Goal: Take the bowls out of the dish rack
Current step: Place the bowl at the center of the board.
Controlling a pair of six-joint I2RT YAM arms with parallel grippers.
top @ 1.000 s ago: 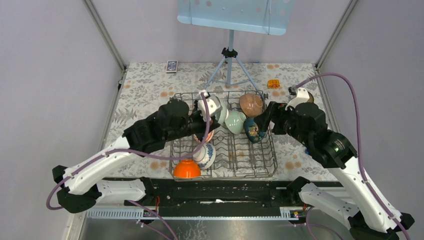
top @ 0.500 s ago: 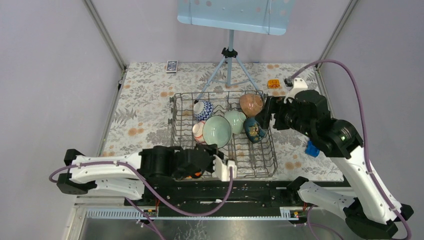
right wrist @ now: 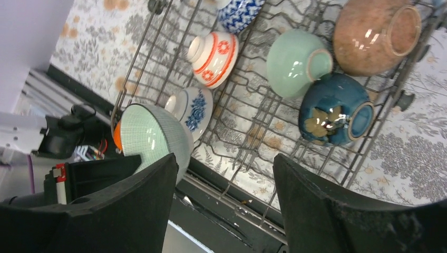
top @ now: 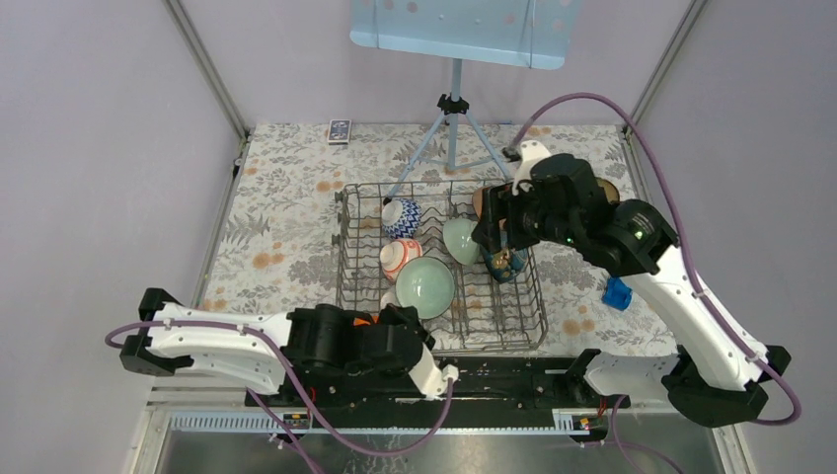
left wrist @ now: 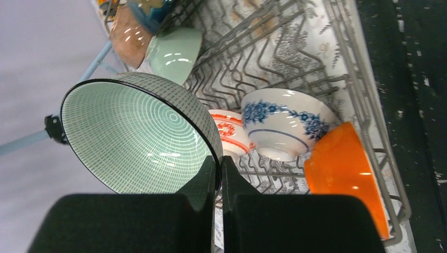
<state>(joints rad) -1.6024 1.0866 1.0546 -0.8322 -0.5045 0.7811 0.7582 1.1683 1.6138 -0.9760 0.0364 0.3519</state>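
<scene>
L claw [left wrist: 219, 176] pinching green bowl [left wrist: 137, 137], R claw [right wrist: 224, 163] wide open, nothing in it
L is clamped on the bowl's rim, bowl tilted over near side of dish rack [top: 541, 314]. R hangs above the rack, touching nothing afaict. Also orange bowl [left wrist: 342, 179] + blue-white bowl [left wrist: 287, 126] sit in rack's near corner

From above, my left arm [top: 247, 341] covers nearly all of the solid orange ceramic bowl [top: 365, 319], and my right arm [top: 592, 222] most of the mottled brown ceramic bowl [top: 479, 202]. In the left wrist view the pale green ribbed ceramic bowl [left wrist: 137, 137] masks much of the red-and-white patterned bowl [left wrist: 230, 132]. I can't identify the small dark object [top: 339, 130] on the desk [top: 286, 168].
</scene>
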